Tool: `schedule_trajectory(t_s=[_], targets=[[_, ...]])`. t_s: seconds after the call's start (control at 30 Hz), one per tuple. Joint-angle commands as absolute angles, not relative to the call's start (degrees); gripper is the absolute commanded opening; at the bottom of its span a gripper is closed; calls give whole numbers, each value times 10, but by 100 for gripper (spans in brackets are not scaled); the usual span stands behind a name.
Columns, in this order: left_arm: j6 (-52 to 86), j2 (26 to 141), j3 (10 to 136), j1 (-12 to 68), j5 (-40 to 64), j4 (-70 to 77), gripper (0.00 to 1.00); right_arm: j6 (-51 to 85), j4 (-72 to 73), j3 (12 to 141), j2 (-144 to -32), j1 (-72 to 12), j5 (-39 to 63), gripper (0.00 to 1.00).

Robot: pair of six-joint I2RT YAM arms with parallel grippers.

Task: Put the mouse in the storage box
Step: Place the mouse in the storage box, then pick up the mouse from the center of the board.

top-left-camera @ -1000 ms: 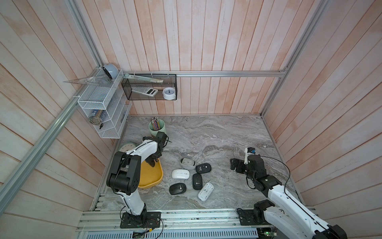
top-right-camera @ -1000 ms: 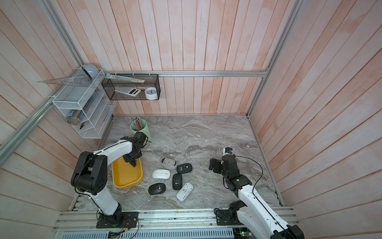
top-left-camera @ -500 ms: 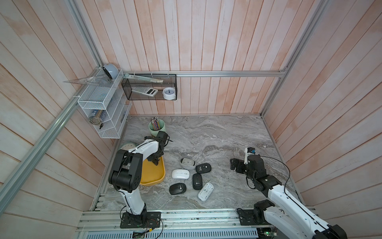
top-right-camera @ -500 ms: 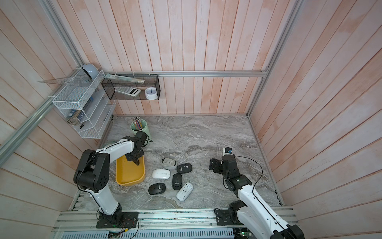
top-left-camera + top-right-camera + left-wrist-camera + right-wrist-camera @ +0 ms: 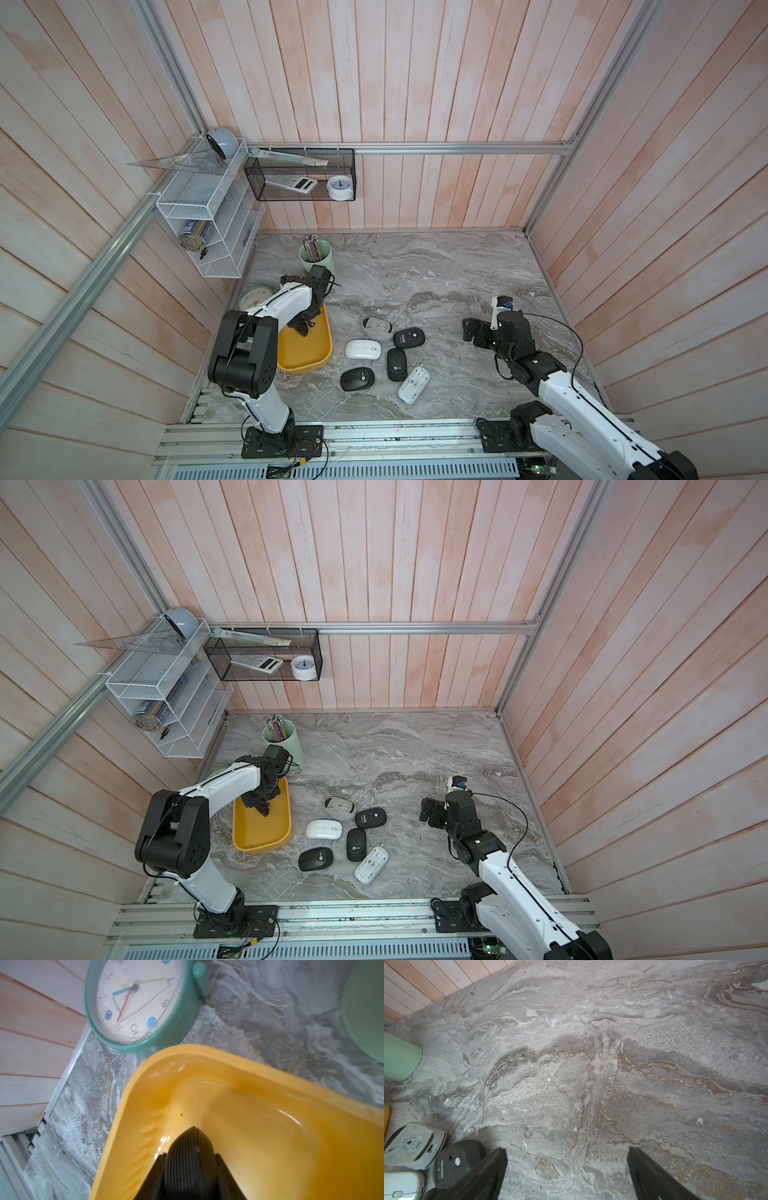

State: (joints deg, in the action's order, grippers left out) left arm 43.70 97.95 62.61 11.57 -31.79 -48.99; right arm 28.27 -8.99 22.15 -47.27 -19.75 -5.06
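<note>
The yellow storage box (image 5: 305,365) (image 5: 259,845) lies at the table's left side, with no mouse showing in it. My left gripper (image 5: 302,328) (image 5: 264,809) hangs inside it near the far end, closed on a dark ridged thing between its fingers; in the left wrist view the fingertips (image 5: 193,1134) point at the box's bare floor (image 5: 259,1126). Several mice lie just right of the box: a white mouse (image 5: 363,349), a grey upturned one (image 5: 377,327), black ones (image 5: 409,337) (image 5: 397,364) (image 5: 357,379) and a white upturned one (image 5: 414,384). My right gripper (image 5: 471,330) (image 5: 568,1151) stands open over bare marble, right of the mice.
A teal alarm clock (image 5: 255,297) (image 5: 141,1001) lies against the left wall beyond the box. A green pencil cup (image 5: 315,257) stands behind the left gripper. A white wire rack (image 5: 208,224) and a black mesh basket (image 5: 301,178) hang on the walls. Wooden walls close three sides.
The left gripper's fingers have closed a little inside the box, and the box has shifted slightly to the right. The right arm has not moved.
</note>
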Motion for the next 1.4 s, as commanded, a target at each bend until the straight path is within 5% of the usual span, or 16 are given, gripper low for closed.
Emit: schedule_trajectory(t_s=[0.0, 0.17, 0.37, 0.83, 1.0, 1.37], targets=[[424, 992, 622, 103, -343, -502, 19, 280, -89, 225, -472, -200, -61, 96], [419, 1017, 630, 103, -345, -496, 21, 280, -89, 225, -472, -201, -62, 96], [417, 1040, 646, 114, -332, -488, 44, 280, -88, 225, -474, -201, -62, 96], [418, 1033, 671, 137, -301, -477, 67, 276, -87, 227, -476, -205, -59, 96], [421, 947, 618, 136, -267, -434, 73, 259, -100, 245, -486, -224, -43, 96], [370, 563, 472, 108, -235, -362, 85, 226, -142, 375, -646, -463, -151, 97]])
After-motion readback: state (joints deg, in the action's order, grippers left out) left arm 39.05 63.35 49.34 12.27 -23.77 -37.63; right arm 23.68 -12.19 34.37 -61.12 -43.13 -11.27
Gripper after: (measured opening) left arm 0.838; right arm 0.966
